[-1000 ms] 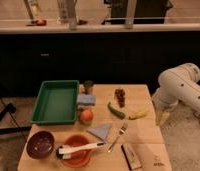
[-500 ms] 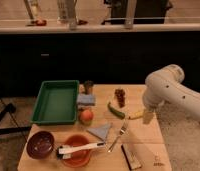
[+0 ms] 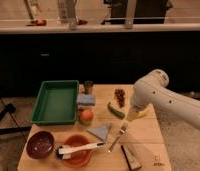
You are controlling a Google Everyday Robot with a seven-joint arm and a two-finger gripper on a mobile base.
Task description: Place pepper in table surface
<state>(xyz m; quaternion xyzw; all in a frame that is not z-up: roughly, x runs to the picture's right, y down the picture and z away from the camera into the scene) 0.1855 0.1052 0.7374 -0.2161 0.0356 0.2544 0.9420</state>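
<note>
Pepper [image 3: 115, 110]: dark green, slender, lies flat on the table surface [image 3: 143, 136], right of centre, slanting toward the arm. Nothing grips it; it rests on bare wood, so it looks set down already.
Gripper [image 3: 132, 114]: at the low end of the white arm [image 3: 155, 92], just right of the pepper and close above the wood. Jaws spread wide, nothing seen in them; the arm's bulk hides most of the tool.
Why arm sits there: judging by the pose, it bends down over the table's right edge to work near the pepper, either for a pick or just after a release. Can't tell which.
Yellow piece [image 3: 141, 114]: curved, peeks out under the arm, beside the gripper. Not the target, but an easy mix-up.
Neighbours: dark red cluster [image 3: 120, 95] behind the pepper, fork [image 3: 118, 136] in front, round orange fruit [image 3: 85, 116] to its left. All apart from it.
Green tray [image 3: 54, 122]: far left, well apart from the pepper.
Progress: if the pepper on wood counts, the task looks approx. done.
Risk: a low arm sweep could nudge the pepper or the yellow piece.
</note>
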